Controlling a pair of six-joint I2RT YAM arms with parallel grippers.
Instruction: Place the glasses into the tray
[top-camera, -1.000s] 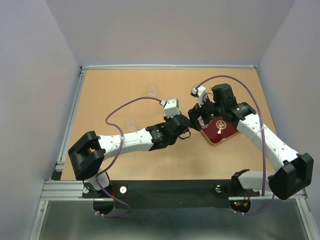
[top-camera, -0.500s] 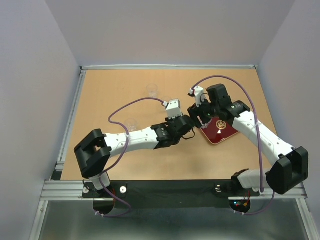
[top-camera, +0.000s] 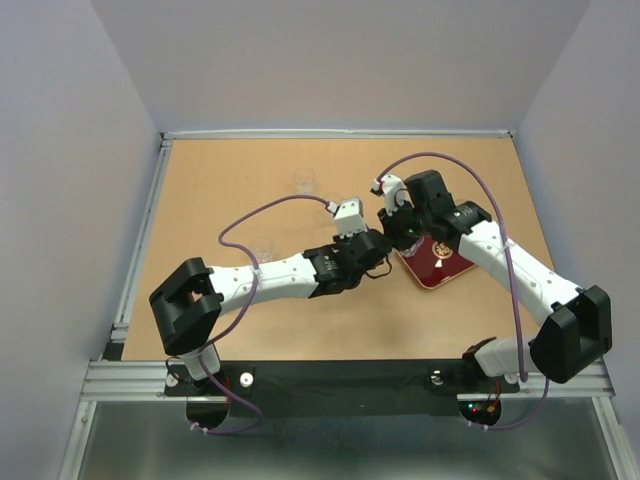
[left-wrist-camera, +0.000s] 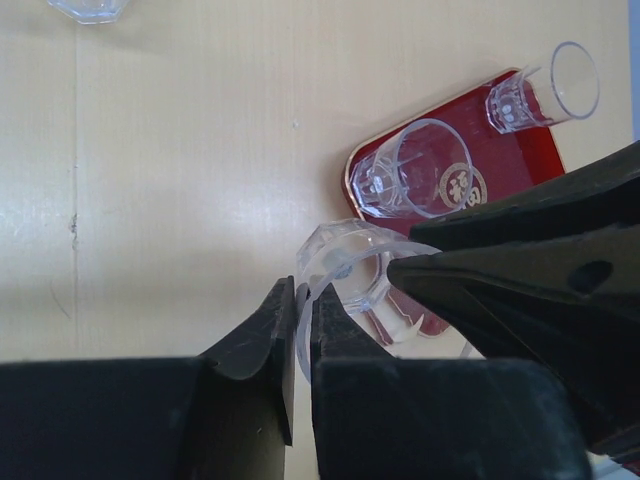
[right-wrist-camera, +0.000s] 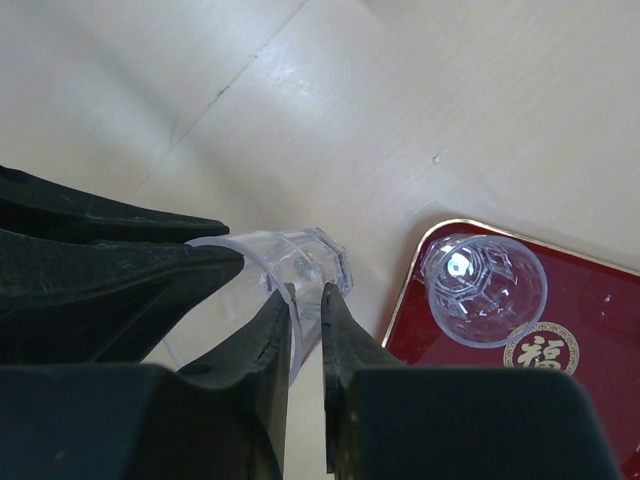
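Note:
One clear glass (left-wrist-camera: 345, 262) hangs tilted just off the far-left corner of the dark red tray (top-camera: 447, 270). My left gripper (left-wrist-camera: 303, 298) is shut on its rim, one finger inside and one outside. My right gripper (right-wrist-camera: 308, 300) is shut on the wall of the same glass (right-wrist-camera: 300, 262) from the opposite side. In the top view the two grippers meet, left (top-camera: 381, 263) and right (top-camera: 394, 241). Two glasses rest on the tray (left-wrist-camera: 535, 160): one (left-wrist-camera: 415, 170) beside the gold emblem, another (left-wrist-camera: 545, 88) further in. The right wrist view shows one of them (right-wrist-camera: 484, 288) on the tray (right-wrist-camera: 590, 310).
More clear glasses stand on the wooden table behind the left arm, one at the back (top-camera: 305, 180) and one nearer (top-camera: 262, 247). Another (left-wrist-camera: 90, 8) shows at the top-left edge of the left wrist view. A metal rail (top-camera: 140, 240) borders the table's left side.
My right gripper has gone from wide open to shut on the glass held by my left gripper. The right arm has shifted slightly left toward it. The left grip is unchanged.

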